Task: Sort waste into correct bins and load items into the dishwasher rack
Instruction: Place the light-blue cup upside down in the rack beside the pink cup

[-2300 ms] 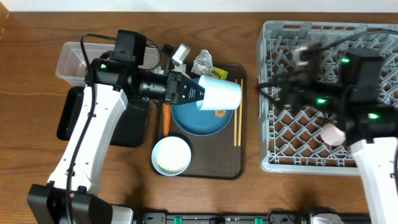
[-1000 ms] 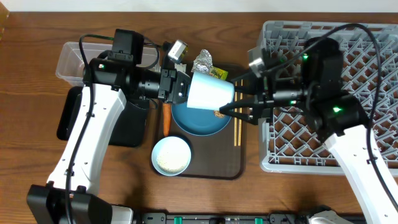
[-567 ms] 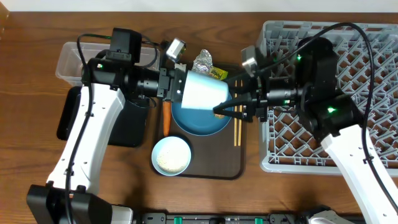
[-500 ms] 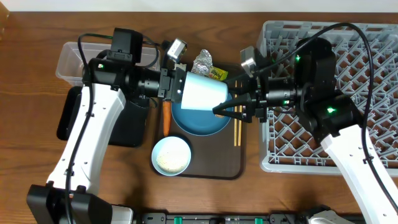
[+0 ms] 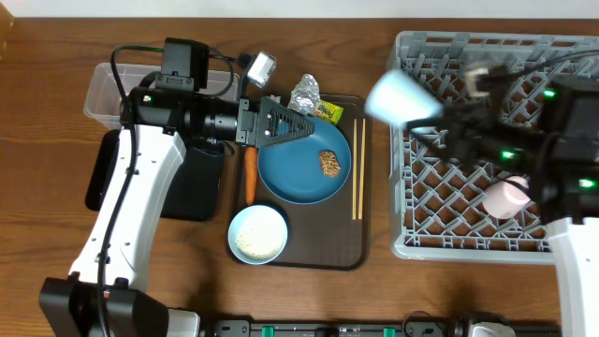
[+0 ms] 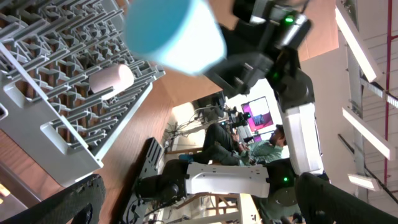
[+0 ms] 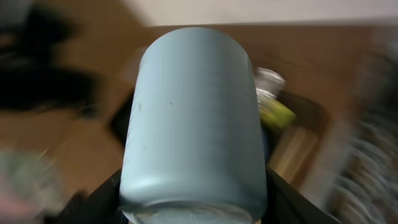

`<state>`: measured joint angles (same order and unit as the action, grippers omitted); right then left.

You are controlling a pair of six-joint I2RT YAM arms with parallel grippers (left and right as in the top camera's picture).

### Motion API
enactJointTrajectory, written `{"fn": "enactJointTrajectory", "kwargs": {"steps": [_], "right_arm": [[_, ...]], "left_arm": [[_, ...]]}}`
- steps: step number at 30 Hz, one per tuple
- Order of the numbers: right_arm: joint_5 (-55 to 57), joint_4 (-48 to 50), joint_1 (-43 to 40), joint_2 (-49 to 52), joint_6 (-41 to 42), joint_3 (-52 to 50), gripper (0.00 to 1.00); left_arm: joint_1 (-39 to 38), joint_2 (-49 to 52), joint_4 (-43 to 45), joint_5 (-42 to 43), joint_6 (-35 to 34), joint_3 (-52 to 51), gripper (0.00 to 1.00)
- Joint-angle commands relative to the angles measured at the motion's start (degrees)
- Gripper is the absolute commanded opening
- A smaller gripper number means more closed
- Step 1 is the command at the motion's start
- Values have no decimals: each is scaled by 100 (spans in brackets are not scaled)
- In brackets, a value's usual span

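Light blue cup (image 5: pixel 402 96) in right hand (image 7: pixel 193 206) hangs over rack wall (image 5: pixel 397 187).

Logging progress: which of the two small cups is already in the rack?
The pink cup, standing upside down in the rack; the light blue cup is airborne, gripped by the right tool.
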<state>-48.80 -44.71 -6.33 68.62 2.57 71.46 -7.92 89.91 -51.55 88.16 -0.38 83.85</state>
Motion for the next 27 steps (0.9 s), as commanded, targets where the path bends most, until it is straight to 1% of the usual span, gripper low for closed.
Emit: {"fn": "enactJointTrajectory", "kwargs": {"steps": [1,4,7,11,14,17,20,27], "right_arm": [[1504,-400,-752,-79,540,66,40],[2540,-898,-1508,-79,944,66,40],[3294,-1174,-2256,-76,1147,66,40],[3799,-1344,-3126,-26,1440,66,38],[3899,-1602,-3611,120,1681,63,38],[4059,-1912,-3950,365,1698,63,37],[4216,-2002,-4164,686,1692,63,36],[4098,-1993,-4199,1394,1665,63,38]], "left_arm": [[0,0,9,72,13,44,98],[0,0,9,72,13,44,98],[-2,0,9,70,13,44,98],[-2,0,11,70,13,44,98],[-2,0,9,70,13,44,98],[-2,0,9,72,13,44,98],[-2,0,9,72,13,44,98],[-2,0,9,70,13,44,98]]}}
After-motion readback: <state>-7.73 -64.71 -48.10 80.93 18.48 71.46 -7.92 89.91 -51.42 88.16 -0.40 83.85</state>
